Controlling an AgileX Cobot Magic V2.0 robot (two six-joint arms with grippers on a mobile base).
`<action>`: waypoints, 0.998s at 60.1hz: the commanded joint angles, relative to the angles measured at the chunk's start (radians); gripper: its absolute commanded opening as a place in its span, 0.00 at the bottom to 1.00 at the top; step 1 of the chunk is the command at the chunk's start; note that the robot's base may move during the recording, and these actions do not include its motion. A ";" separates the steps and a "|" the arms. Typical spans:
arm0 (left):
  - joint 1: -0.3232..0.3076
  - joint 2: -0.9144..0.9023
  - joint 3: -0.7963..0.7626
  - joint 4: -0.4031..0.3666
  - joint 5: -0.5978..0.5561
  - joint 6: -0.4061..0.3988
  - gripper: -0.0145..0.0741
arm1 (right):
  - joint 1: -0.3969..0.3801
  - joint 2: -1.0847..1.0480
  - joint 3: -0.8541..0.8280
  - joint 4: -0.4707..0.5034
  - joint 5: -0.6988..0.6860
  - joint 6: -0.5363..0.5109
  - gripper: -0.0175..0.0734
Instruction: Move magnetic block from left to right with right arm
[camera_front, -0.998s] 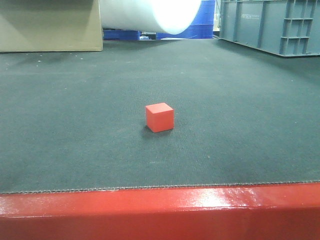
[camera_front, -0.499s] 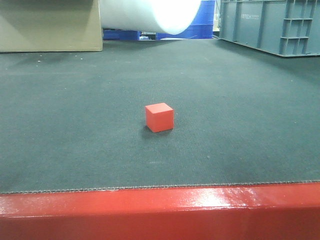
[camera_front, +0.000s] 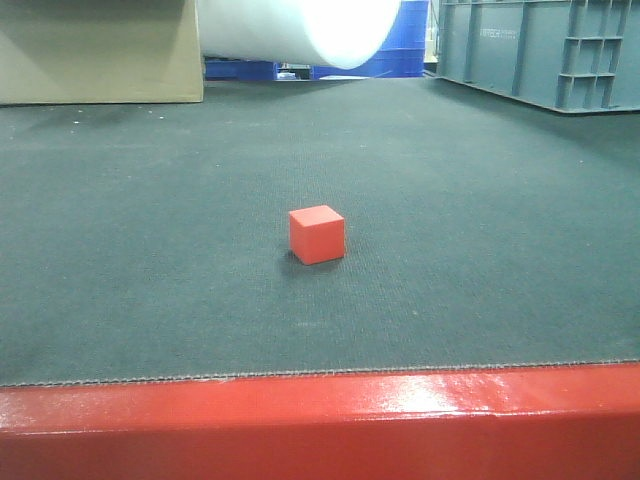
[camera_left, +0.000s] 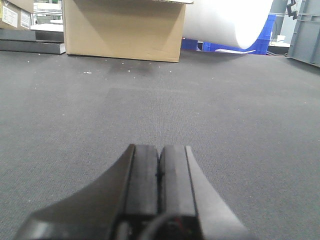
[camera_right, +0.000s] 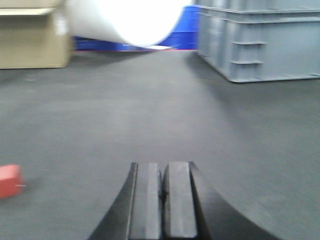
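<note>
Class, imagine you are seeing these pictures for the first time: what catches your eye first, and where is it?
The small red-orange magnetic block stands out, alone near the middle of the dark mat. Next comes the glossy red table edge across the front, then the bright white roll at the back. In each wrist view a black gripper, left and right, sits shut.

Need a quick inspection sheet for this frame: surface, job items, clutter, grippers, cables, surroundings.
Surface: dark green mat, glossy red edge strip at the front.
Job's things: magnetic block sits alone on the mat, untouched; in the right wrist view it lies far left.
Clutter: nothing seen on the mat.
Grippers: left gripper shut, empty; right gripper shut, empty.
Cables: nothing seen.
Surroundings: cardboard box, white roll, grey crate, blue bins.
</note>
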 joint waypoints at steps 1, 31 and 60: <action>0.000 -0.011 0.010 0.000 -0.090 -0.004 0.03 | -0.020 -0.018 0.047 -0.031 -0.167 0.007 0.27; 0.000 -0.011 0.010 0.000 -0.090 -0.004 0.03 | -0.020 -0.048 0.179 -0.042 -0.267 0.007 0.27; 0.000 -0.011 0.010 0.000 -0.090 -0.004 0.03 | -0.020 -0.048 0.179 -0.042 -0.267 0.007 0.27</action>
